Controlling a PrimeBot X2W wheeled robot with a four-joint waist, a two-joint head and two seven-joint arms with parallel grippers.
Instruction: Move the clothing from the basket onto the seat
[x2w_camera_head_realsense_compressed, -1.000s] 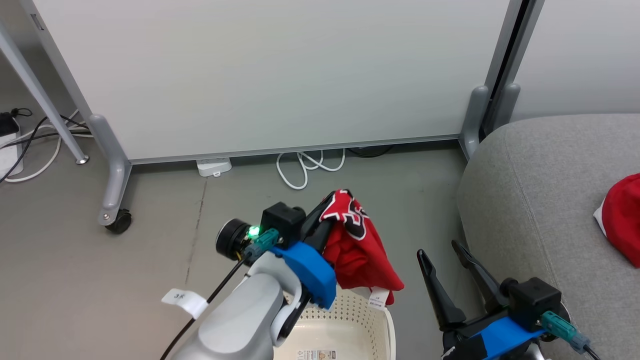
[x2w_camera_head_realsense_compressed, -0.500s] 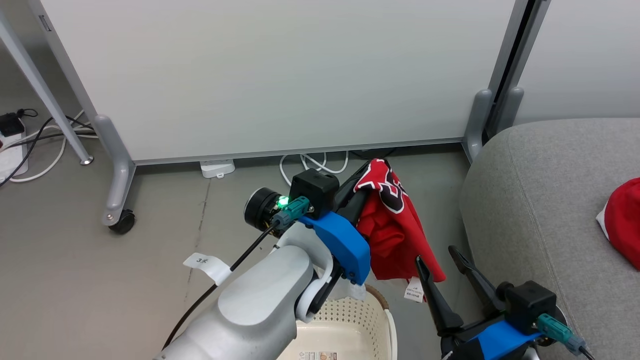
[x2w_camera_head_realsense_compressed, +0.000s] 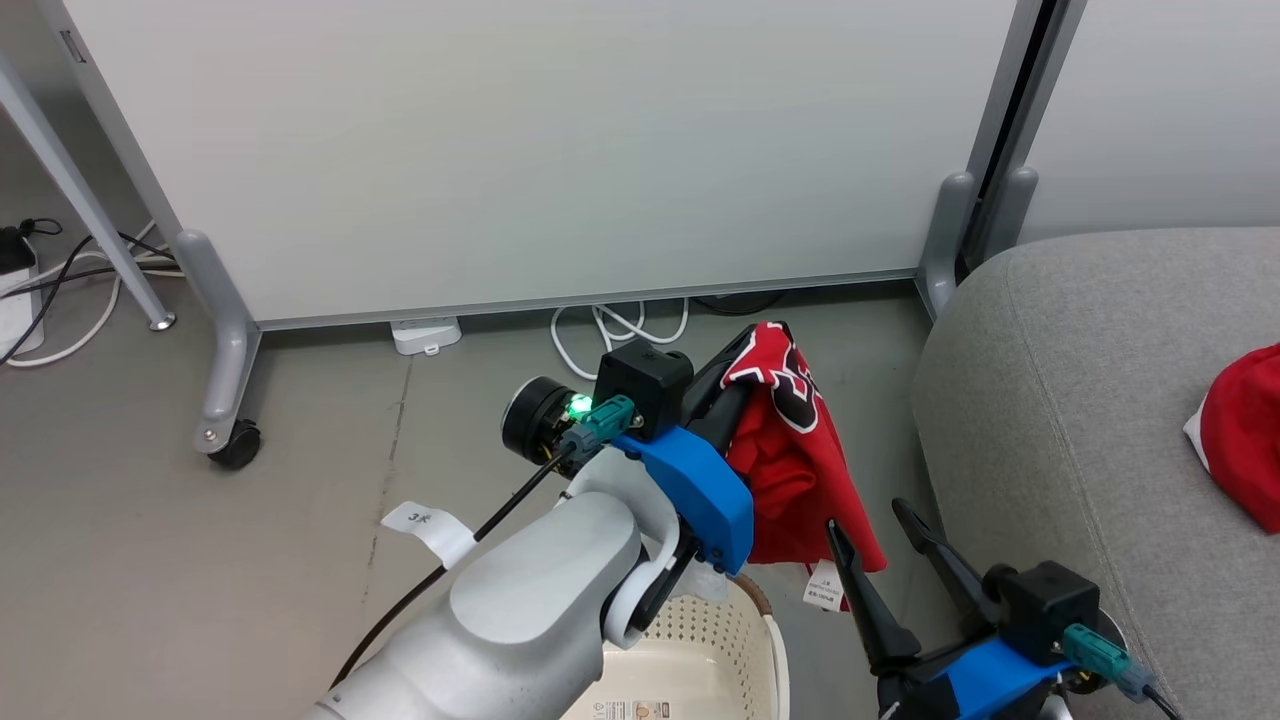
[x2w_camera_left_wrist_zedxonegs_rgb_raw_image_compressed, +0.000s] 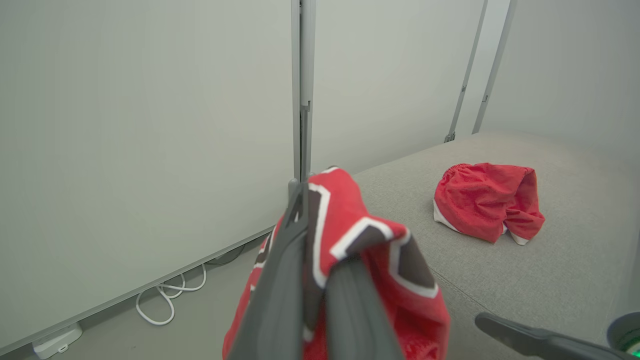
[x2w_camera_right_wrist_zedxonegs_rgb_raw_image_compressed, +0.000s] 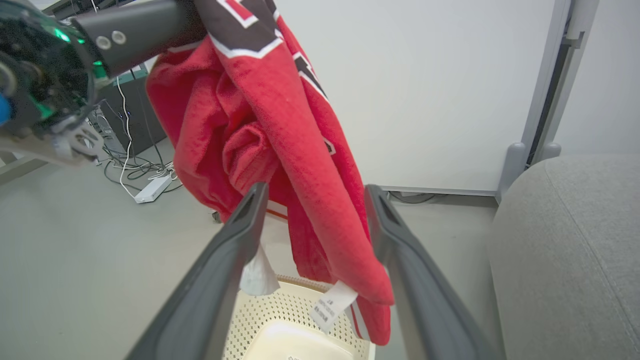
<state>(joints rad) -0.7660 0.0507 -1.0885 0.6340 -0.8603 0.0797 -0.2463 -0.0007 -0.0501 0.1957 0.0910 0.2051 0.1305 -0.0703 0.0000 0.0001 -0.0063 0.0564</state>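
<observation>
A: What is sitting nearest, bottom centre?
B: One oval cream plastic basket, perforated wall, brown woven-look rim. Lower right, the right gripper is standing wide open, two long dark fingers, holding nothing.
A: And the left gripper?
B: Mid-frame, it is pinching shut on one red jersey, fuzzy fabric, black-white lettering, hanging up-right of the basket, white tag dangling.
A: Farther?
B: Right edge, a second red garment, white trim, is lying crumpled on the rounded grey fabric sofa. Two garments total. One looped white cable is lying under a smooth pale panel.
</observation>
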